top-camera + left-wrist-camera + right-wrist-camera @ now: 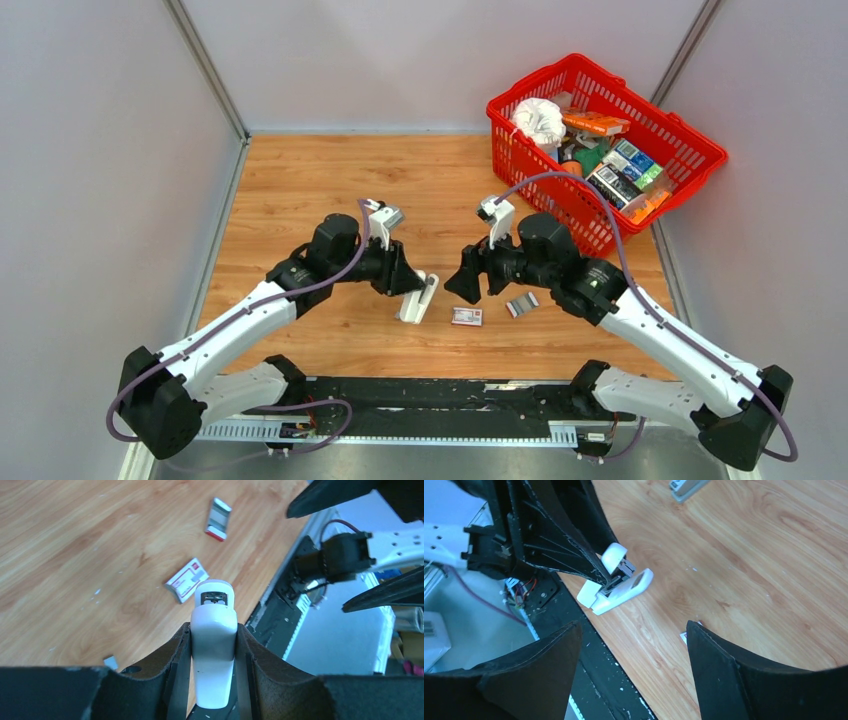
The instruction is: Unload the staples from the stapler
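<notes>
My left gripper (408, 282) is shut on a white stapler (419, 298), held well above the wood table. In the left wrist view the fingers (175, 652) clamp its body (214, 645), and the metal channel shows at its far end. From the right wrist view the stapler (620, 584) is hinged open, its top arm lifted off the base. My right gripper (478, 288) hangs open and empty just to the stapler's right (633, 626). A tiny silver-grey staple piece (111, 662) lies on the table by the left finger. A small grey-and-red tray (521, 304) holds what look like staple strips.
A small red-and-white box (466, 316) lies on the table between the grippers, also in the left wrist view (186, 579). A red basket (505, 140) full of assorted items stands at the back right. The black rail (440, 395) runs along the near edge.
</notes>
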{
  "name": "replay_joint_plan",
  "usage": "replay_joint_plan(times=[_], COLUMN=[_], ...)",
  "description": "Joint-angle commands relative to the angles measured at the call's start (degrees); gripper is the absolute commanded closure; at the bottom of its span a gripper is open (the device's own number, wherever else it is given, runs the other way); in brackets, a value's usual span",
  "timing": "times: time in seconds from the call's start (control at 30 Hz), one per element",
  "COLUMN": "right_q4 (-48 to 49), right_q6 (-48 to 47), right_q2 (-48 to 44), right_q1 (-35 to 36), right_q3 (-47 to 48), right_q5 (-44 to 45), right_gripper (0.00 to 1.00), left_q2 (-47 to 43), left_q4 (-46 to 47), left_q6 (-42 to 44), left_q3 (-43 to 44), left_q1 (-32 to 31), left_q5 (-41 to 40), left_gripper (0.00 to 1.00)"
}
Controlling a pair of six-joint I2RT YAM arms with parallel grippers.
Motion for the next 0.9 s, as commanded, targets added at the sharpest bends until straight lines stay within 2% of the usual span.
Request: replay_joint_plan(times=[0.0, 0.23, 0.53, 0.7, 0.87], right_q4=[3.4, 5.4, 6.0, 5.8, 6.2], right_q6=[-2.3, -3.5, -6.3, -7.0, -6.7], right_q2=[-0.6, 2.5, 5.1, 5.7, 5.7], right_q1=[0.2, 0.2, 0.3, 0.3, 0.7], right_q3=[1.9, 3.4, 6.5, 6.5, 5.3], right_q5=[-9.4, -16.7, -21.1, -23.2, -24.8], right_gripper=[0.21, 0.26, 0.33, 0.37, 0.47], left_q2=[-1.5, -2.3, -2.0, -2.6, -3.1], left_q4=[8.0, 10.8, 14.6, 16.2, 18.2], left_q6=[3.2, 5.2, 4.8, 4.6, 3.6], left_q3=[1.6, 0.0, -0.6, -0.7, -1.3], left_q1=[-0.2, -0.2, -0.7, -1.6, -1.9], left_q5=[10.5, 18.7, 27.6, 29.8, 30.6], left_gripper=[1.0, 1.0, 1.0, 1.0, 1.0])
